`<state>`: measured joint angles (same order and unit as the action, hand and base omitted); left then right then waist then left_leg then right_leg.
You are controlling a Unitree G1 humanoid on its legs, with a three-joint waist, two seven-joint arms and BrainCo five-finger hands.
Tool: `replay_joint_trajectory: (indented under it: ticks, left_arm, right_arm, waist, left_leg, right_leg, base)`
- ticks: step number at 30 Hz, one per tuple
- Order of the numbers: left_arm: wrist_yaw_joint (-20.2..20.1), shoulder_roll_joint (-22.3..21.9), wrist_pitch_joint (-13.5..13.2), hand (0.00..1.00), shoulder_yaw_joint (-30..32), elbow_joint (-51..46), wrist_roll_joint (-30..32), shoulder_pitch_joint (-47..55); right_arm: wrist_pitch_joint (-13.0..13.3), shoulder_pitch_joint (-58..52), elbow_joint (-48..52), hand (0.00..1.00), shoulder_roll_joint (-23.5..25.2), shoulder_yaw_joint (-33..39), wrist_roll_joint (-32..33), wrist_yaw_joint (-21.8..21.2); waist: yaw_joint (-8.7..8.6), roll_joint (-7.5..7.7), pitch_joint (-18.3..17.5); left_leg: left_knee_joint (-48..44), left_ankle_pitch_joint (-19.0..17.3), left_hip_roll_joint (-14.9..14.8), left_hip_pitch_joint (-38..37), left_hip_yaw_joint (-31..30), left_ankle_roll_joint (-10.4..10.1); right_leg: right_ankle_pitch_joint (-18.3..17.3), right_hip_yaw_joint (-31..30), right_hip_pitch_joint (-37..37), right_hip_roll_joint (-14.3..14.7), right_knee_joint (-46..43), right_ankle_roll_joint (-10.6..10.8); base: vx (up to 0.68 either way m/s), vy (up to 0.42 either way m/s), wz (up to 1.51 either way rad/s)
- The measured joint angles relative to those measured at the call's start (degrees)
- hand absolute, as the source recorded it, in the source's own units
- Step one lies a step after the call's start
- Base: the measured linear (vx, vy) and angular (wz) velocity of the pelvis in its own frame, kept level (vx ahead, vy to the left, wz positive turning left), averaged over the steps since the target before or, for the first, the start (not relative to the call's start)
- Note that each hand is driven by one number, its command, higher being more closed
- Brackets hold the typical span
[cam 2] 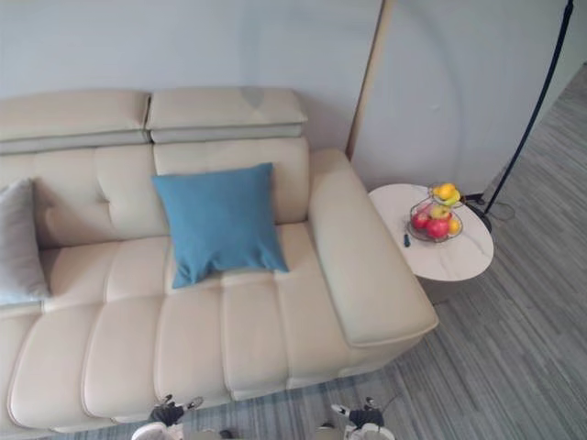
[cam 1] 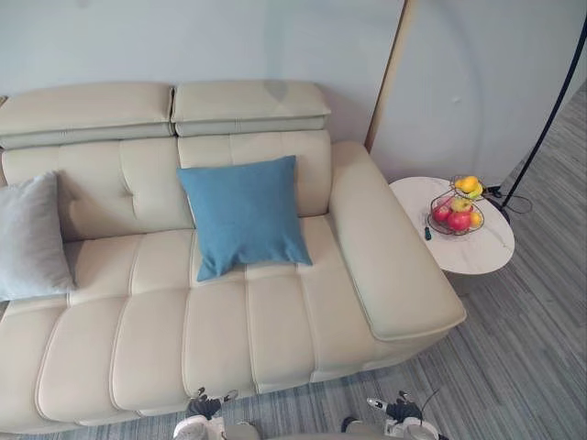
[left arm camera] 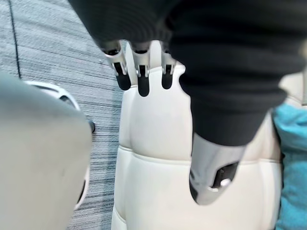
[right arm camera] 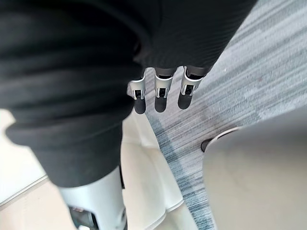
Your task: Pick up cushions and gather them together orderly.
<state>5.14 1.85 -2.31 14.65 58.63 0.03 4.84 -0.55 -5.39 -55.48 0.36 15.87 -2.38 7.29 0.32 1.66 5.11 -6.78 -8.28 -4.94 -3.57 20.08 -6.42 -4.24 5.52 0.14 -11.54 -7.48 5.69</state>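
The left hand (left arm camera: 142, 79) is held with its fingers straight and apart from the thumb, and nothing is held in it; it is seen in front of the sofa (cam 1: 275, 321), with the sofa's cream seat past its fingertips. The right hand (right arm camera: 160, 96) is held the same way, fingers straight and empty; it is also seen by the front of the sofa, over the grey striped floor (cam 1: 514, 367). The blue cushion (cam 1: 243, 215) is stood on the sofa's seat and leaned on the sofa's back, nearer the sofa's right arm than its left end. The grey cushion (cam 1: 32, 238) is leaned on the sofa's back at the sofa's left end, well apart from the blue one. A small round worktop (cam 1: 477, 252) is set just beside the sofa's right arm; a wire basket (cam 1: 457, 206) with red and yellow fruit is stood on it; a small dark thing (cam 1: 427, 234) is laid by the basket, on the side nearer the sofa; what it is cannot be told. A thin black pole (cam 1: 550, 119) is seen farther from the sofa than the worktop.
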Motion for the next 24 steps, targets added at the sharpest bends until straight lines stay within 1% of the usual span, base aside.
replay_joint_trajectory:
  ticks: [1,2,4,6,8,10,11,12,13,14,15,16,17,18,19,20,22,23,24]
  left_arm:
    - [0.0,-0.1,0.1,0.0,0.0,0.0,0.0,0.1]
    - [-0.1,-0.4,0.1,0.0,0.0,0.0,0.1,0.2]
    - [-0.2,-0.8,0.2,0.0,0.2,0.4,1.0,0.2]
    - [-0.3,-0.9,0.2,0.0,0.2,0.5,1.1,0.1]
    - [-0.4,-1.2,0.3,0.0,1.2,0.6,1.1,0.1]
    - [-0.4,-1.7,0.4,0.0,2.5,0.7,1.0,-0.7]
    - [-0.3,-1.7,0.4,0.0,2.5,0.7,1.0,-0.8]
    - [-0.3,-1.7,0.4,0.0,2.5,0.7,0.9,-0.9]
    - [-0.3,-1.5,0.4,0.0,2.5,0.6,0.9,-0.8]
    - [-0.3,-1.4,0.4,0.0,2.5,0.6,0.9,-0.9]
    - [-0.3,-1.3,0.5,0.0,2.3,0.5,0.8,-1.7]
    - [-0.3,-1.5,0.5,0.0,1.6,0.5,0.8,-2.5]
    - [-0.3,-1.5,0.5,0.0,1.3,0.5,0.7,-2.8]
    - [-0.3,-1.5,0.5,0.0,1.1,0.5,0.3,-3.4]
    - [-0.3,-1.5,0.5,0.0,1.2,0.6,-0.1,-3.6]
    - [-0.3,-1.5,0.5,0.0,1.1,0.7,-0.1,-3.6]
    - [-0.4,-1.7,0.7,0.0,0.7,2.0,-0.1,-3.5]
    - [-0.5,-1.6,0.9,0.0,-0.1,2.2,-0.1,-3.6]
    - [-0.4,-1.4,0.9,0.0,-0.1,2.3,-0.1,-3.4]
  right_arm:
    - [0.0,0.0,0.0,0.0,0.0,0.2,0.0,0.0]
    - [0.0,0.0,0.0,0.0,0.0,1.0,0.0,0.0]
    - [0.0,-0.1,-0.1,0.0,0.0,1.9,0.0,0.0]
    - [0.0,0.0,-0.1,0.0,-0.2,1.9,0.1,-0.1]
    - [0.0,0.1,-0.1,0.0,-0.3,1.8,0.1,-0.1]
    - [-0.3,0.5,0.0,0.0,-0.4,1.2,0.0,-0.1]
    - [-0.4,0.6,0.2,0.0,-0.4,1.1,0.0,-0.1]
    - [-0.6,1.0,0.4,0.0,-0.4,0.6,0.0,-0.1]
    - [-0.6,1.9,0.6,0.0,-0.5,0.2,0.1,-0.1]
    - [-0.6,2.3,0.8,0.0,-0.6,0.2,0.1,0.0]
    - [-0.5,2.5,0.8,0.0,-0.5,0.3,0.2,-0.1]
    - [-0.4,2.6,0.5,0.0,-0.8,0.5,0.3,0.0]
    - [-0.4,2.7,0.4,0.0,-0.8,0.6,0.3,-0.1]
    - [-0.4,3.1,0.1,0.0,-0.9,0.9,0.2,-0.1]
    - [-0.4,3.3,0.1,0.0,-1.0,1.6,0.2,0.0]
    - [-0.4,3.3,0.1,0.0,-1.0,2.0,0.1,0.0]
    - [-0.2,3.8,-0.2,0.0,-2.2,2.0,0.2,0.0]
    - [-0.2,4.4,-0.7,0.0,-3.0,1.9,0.2,0.0]
    - [-0.2,4.5,-1.5,0.0,-3.0,1.9,0.3,0.1]
  waist:
    - [0.0,0.14,-0.2]
    - [0.02,-0.12,-0.5]
    - [-0.12,-0.69,-0.9]
    - [-0.13,-0.87,-0.8]
    - [-0.04,-1.0,-0.7]
    - [0.01,-1.27,-0.4]
    - [0.15,-1.31,-0.4]
    - [0.26,-1.52,-0.2]
    - [0.31,-2.18,0.4]
    - [0.04,-2.01,0.6]
    - [-0.26,-1.55,0.7]
    - [-0.72,-1.78,0.9]
    - [-0.69,-1.68,0.9]
    - [-0.44,-2.02,1.3]
    - [-0.46,-2.28,1.6]
    - [-0.51,-2.09,1.7]
    - [-0.8,-2.98,2.2]
    - [-1.02,-3.49,2.6]
    - [-0.98,-3.52,2.9]
  left_leg:
    - [0.4,0.4,-0.1,-0.7,0.2,-0.1]
    - [0.7,1.0,-0.2,-1.3,1.0,0.4]
    - [0.7,1.1,-1.0,-2.0,2.9,0.5]
    - [0.8,1.1,-1.6,-3.0,4.6,0.5]
    - [0.8,1.1,-2.4,-3.9,7.2,0.5]
    - [-0.3,0.2,-3.9,-4.5,12.1,0.4]
    - [-0.7,-0.2,-4.4,-4.5,13.8,0.5]
    - [-1.9,-0.9,-5.5,-4.4,17.2,0.6]
    - [-3.3,-1.3,-7.3,-4.3,21.0,1.1]
    - [-3.7,-1.6,-7.6,-4.4,22.0,1.4]
    - [-4.5,-2.8,-7.6,-4.7,23.9,0.1]
    - [-5.5,-3.8,-8.4,-5.0,26.3,-1.5]
    - [-5.9,-3.9,-8.6,-5.2,26.9,-1.5]
    - [-6.2,-3.9,-9.1,-6.1,28.6,-1.5]
    - [-6.2,-3.8,-9.7,-7.5,30.1,-1.6]
    - [-6.6,-3.7,-10.0,-8.3,30.6,-1.7]
    - [-13.0,-3.5,-13.0,-8.7,31.0,-1.9]
    - [-20.1,-2.6,-16.0,-7.5,29.7,-0.3]
    - [-27.9,-0.6,-18.7,-5.3,26.4,3.5]
  right_leg:
    - [0.1,-0.2,0.1,0.2,0.0,0.2]
    - [0.4,-1.0,0.0,0.8,-0.1,0.6]
    - [0.4,-2.6,-0.1,1.9,0.5,0.6]
    - [0.5,-4.2,-0.2,2.8,0.8,0.4]
    - [1.2,-6.2,-1.2,4.1,0.9,-0.6]
    - [2.4,-8.8,-4.4,6.3,0.2,-2.0]
    - [2.8,-9.1,-5.7,7.0,-0.4,-2.4]
    - [4.2,-8.4,-7.9,8.4,-1.3,-3.3]
    - [5.3,-3.4,-10.2,8.9,-1.3,-4.9]
    - [3.8,1.1,-11.1,8.4,-2.1,-6.7]
    - [-0.4,11.7,-12.8,6.1,-6.3,-7.7]
    - [-2.4,24.1,-13.9,1.4,-11.1,-9.1]
    - [-3.1,27.7,-13.7,0.1,-12.4,-9.4]
    - [-4.3,32.1,-12.9,-0.9,-13.7,-9.6]
    - [-5.5,31.6,-13.1,-0.4,-15.5,-9.3]
    - [-6.2,30.6,-13.2,0.1,-16.4,-9.4]
    - [-8.4,27.7,-13.5,1.7,-18.4,-10.1]
    - [-9.1,25.5,-12.9,3.0,-18.3,-10.4]
    - [-9.4,23.4,-12.1,4.2,-17.5,-11.1]
  base:
    - [0.2,-0.001,-0.29]
    - [0.18,-0.004,-0.34]
    - [0.23,-0.03,-0.5]
    - [0.16,-0.043,-0.67]
    - [0.11,-0.045,-0.85]
    - [0.06,-0.043,-1.23]
    - [0.02,-0.036,-1.56]
    - [0.02,-0.049,-1.8]
    - [0.01,-0.105,-1.77]
    - [0.0,-0.131,-1.61]
    - [0.0,-0.175,-1.19]
    - [0.0,-0.109,-1.07]
    - [0.06,-0.147,-0.92]
    - [0.13,-0.213,-0.93]
    - [0.13,-0.213,-0.92]
    - [0.14,-0.236,-0.91]
    - [0.17,-0.27,-0.8]
    - [0.23,-0.322,-0.9]
    - [0.21,-0.272,-1.09]
